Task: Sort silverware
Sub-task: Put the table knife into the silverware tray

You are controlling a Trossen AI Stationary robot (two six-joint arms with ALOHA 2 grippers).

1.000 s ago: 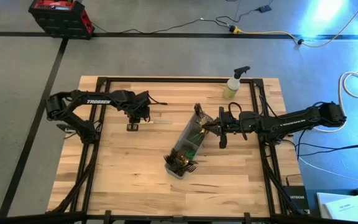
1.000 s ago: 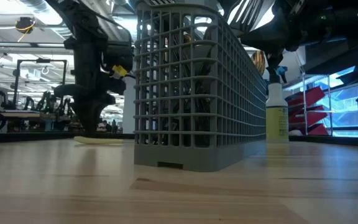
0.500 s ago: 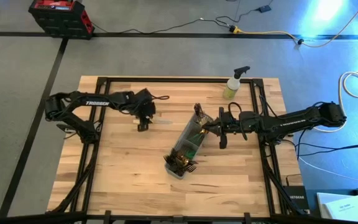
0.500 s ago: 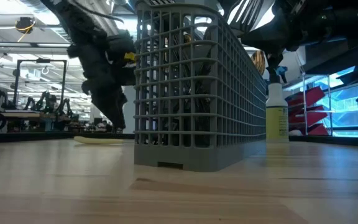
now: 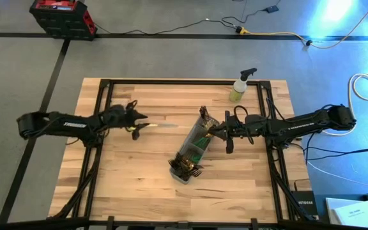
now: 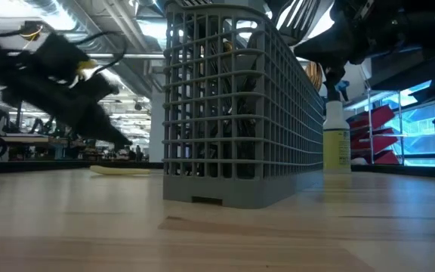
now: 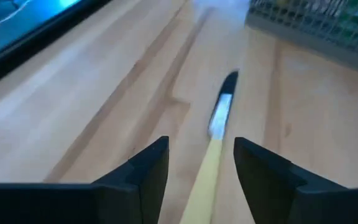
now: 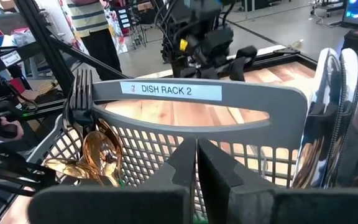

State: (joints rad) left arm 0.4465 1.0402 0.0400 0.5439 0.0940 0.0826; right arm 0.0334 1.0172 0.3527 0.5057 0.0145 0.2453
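Note:
The grey wire-mesh caddy (image 5: 192, 148) stands on the table's middle, and silverware sticks out of it: a gold spoon (image 8: 98, 152), a dark fork (image 8: 79, 93) and shiny blades (image 8: 340, 124). My right gripper (image 5: 217, 131) is shut at the caddy's right side, under the handle band (image 8: 173, 90) marked DISH RACK 2. One knife (image 5: 161, 125) with a cream handle lies flat on the wood to the left of the caddy. My left gripper (image 7: 201, 168) is open just off the knife's handle end, a finger on either side of the handle, touching nothing. My right gripper comes in about level from the table's right. Its shut fingertips (image 8: 185, 155) meet over the caddy's inside, short of the mesh wall (image 8: 166, 144), just below the middle of the handle band. The fingers themselves hide what lies between them. The caddy rests with its base (image 6: 202, 198) on the table.
A yellow-green spray bottle (image 5: 240, 86) stands at the table's far edge, right of the middle. Bare wood lies along the near edge (image 5: 139, 185). In the right wrist view a person in a striped top (image 8: 95, 25) stands beyond the table.
My left gripper has stayed near the knife's handle end. It has tipped from pointing down to nearly level, its arm folding low. The knife has stayed flat where it lay. The caddy has not moved.

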